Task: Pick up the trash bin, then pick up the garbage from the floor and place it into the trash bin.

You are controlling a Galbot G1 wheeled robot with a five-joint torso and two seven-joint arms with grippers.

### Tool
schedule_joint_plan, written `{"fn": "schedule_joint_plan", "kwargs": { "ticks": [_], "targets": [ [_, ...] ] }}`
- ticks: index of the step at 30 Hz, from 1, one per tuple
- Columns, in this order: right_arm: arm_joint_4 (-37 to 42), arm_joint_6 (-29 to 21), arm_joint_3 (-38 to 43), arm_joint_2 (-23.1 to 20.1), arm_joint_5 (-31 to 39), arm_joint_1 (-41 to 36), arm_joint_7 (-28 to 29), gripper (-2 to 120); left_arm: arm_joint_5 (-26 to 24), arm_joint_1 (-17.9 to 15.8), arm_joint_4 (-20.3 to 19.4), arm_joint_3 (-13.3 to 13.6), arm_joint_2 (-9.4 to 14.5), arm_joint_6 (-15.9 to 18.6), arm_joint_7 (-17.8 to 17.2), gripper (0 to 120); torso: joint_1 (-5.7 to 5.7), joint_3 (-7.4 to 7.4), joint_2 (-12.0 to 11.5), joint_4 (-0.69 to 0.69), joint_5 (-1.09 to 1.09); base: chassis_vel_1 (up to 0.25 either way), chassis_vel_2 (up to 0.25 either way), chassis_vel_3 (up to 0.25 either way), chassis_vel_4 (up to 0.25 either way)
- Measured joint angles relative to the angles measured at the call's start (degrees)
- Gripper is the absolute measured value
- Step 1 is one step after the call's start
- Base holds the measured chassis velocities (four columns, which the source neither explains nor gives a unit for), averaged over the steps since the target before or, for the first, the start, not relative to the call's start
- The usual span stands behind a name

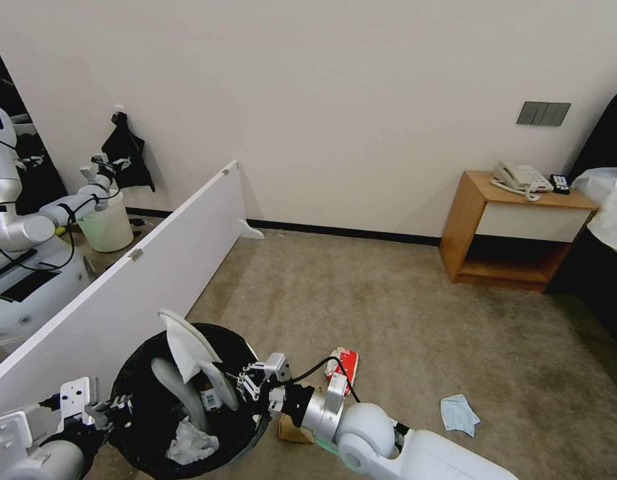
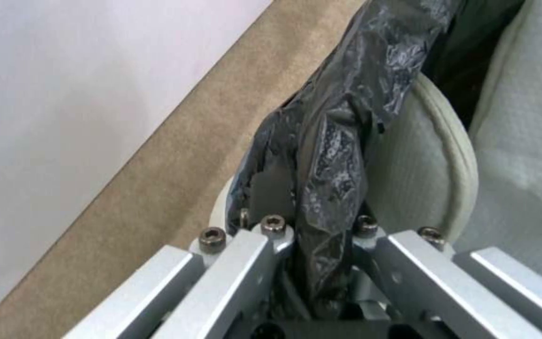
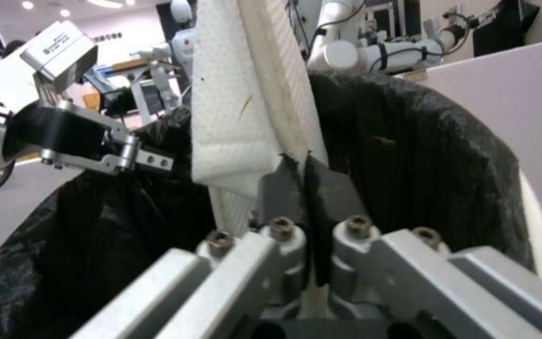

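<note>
The left tool (image 1: 115,405) is pinched tight on the bin's (image 1: 138,373) crinkly black bag at the rim, holding the bin steady near the white board (image 1: 155,267). The right tool (image 1: 245,383) is closed on the edge of a white slipper (image 1: 188,347), which pokes up out of the bin. The slipper looks soft and bumpy. A second slipper (image 1: 172,387) and a crumpled tissue (image 1: 192,443) lie inside. On the carpet (image 1: 415,333) wait a red packet (image 1: 344,365), a blue mask (image 1: 458,413) and maybe a brown bag (image 1: 292,430), half hidden.
</note>
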Motion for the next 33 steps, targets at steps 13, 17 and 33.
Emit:
{"fn": "schedule_joint_plan", "kwargs": {
  "ticks": [13, 17, 33],
  "targets": [
    [1.6, -0.5, -0.3, 0.3, 0.0, 0.3, 1.1, 47, -0.2, -0.1, 0.2, -0.1, 0.1, 0.0, 0.0, 3, 0.0, 0.0, 0.0, 0.0, 0.0, 0.0, 0.0, 0.0, 0.0],
    [2.1, -0.4, -0.3, 0.3, 0.1, 0.4, 1.1, 62, -0.2, -0.2, 0.2, 0.0, 0.1, 0.0, 0.0, 3, 0.0, 0.0, 0.0, 0.0, 0.0, 0.0, 0.0, 0.0, 0.0],
    [5.3, 0.0, -1.3, 0.0, 0.5, 1.2, 1.1, 100, -0.2, -0.2, 0.4, 0.1, -0.1, 0.0, 0.1, 3, 0.0, 0.0, 0.0, 0.0, 0.0, 0.0, 0.0, 0.0, 0.0]
  ]
}}
